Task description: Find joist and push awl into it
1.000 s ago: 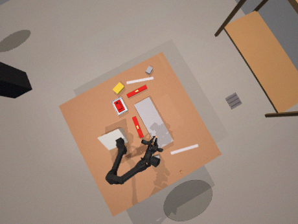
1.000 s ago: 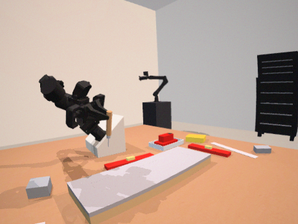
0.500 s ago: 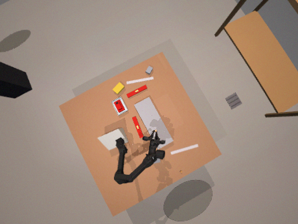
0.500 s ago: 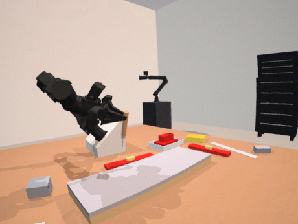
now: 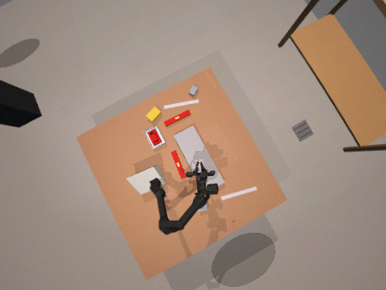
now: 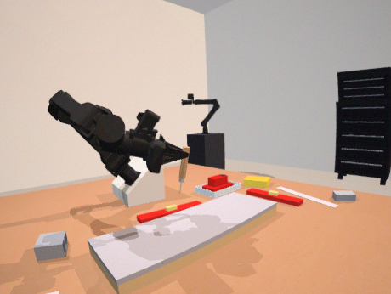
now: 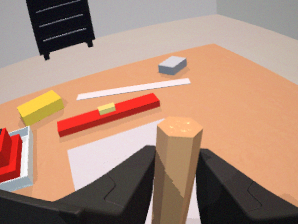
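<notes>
My gripper point(image 5: 200, 166) point(image 6: 182, 154) point(image 7: 176, 156) is shut on the awl point(image 6: 184, 166) point(image 7: 173, 189), a tan wooden handle with a thin metal tip pointing down. It holds the awl upright in the air over the grey floor panel point(image 5: 189, 144) point(image 6: 183, 233) point(image 7: 107, 157), at about the panel's middle. The red stud finder point(image 5: 154, 137) point(image 6: 218, 181) point(image 7: 5, 155) lies in the white tray point(image 5: 151, 143) point(image 6: 203, 190) point(image 7: 25, 156) beside the panel.
Two red levels point(image 5: 176, 118) point(image 5: 178, 164) point(image 6: 169, 210) point(image 6: 274, 196) flank the panel. A yellow block point(image 5: 153, 112) point(image 6: 257, 181), white strips point(image 5: 181, 103) point(image 5: 239, 193), grey blocks point(image 6: 344, 195) point(image 6: 51, 245) and the white arm base point(image 6: 144, 189) lie around. A black cabinet point(image 6: 363, 123) stands at the back.
</notes>
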